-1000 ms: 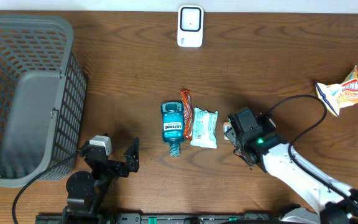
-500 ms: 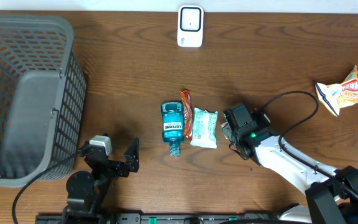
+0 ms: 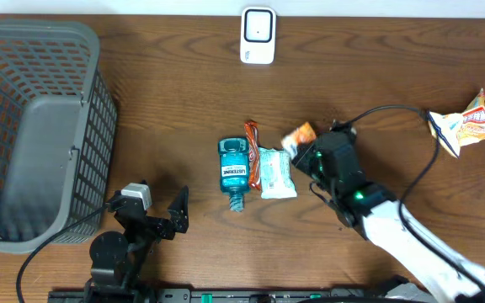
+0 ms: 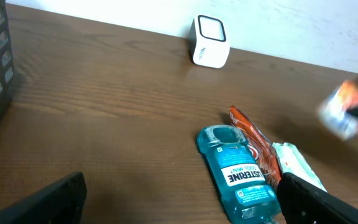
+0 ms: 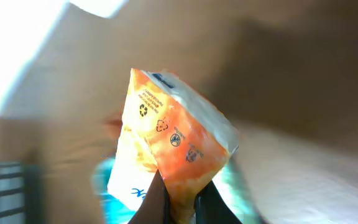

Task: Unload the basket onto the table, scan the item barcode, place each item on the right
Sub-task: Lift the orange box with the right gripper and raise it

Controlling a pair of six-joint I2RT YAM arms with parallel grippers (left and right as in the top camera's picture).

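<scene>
My right gripper (image 3: 307, 149) is shut on a small orange and white packet (image 3: 298, 135), held tilted above the table just right of the row of items. In the right wrist view the packet (image 5: 174, 134) stands up from between the closed fingers (image 5: 156, 202), printed symbols facing the camera; the background is blurred. A white scanner (image 3: 258, 35) stands at the back centre, also in the left wrist view (image 4: 210, 42). My left gripper (image 3: 154, 212) rests open at the front left, its jaws wide apart with nothing between them (image 4: 179, 208).
A blue Listerine bottle (image 3: 233, 172), a thin red packet (image 3: 252, 162) and a white-green packet (image 3: 277, 173) lie side by side mid-table. A grey basket (image 3: 32, 126) fills the left side. A snack bag (image 3: 466, 123) lies far right.
The right gripper closed on the orange packet and lifted it off the table, moving it back and slightly left. The left arm has not moved.
</scene>
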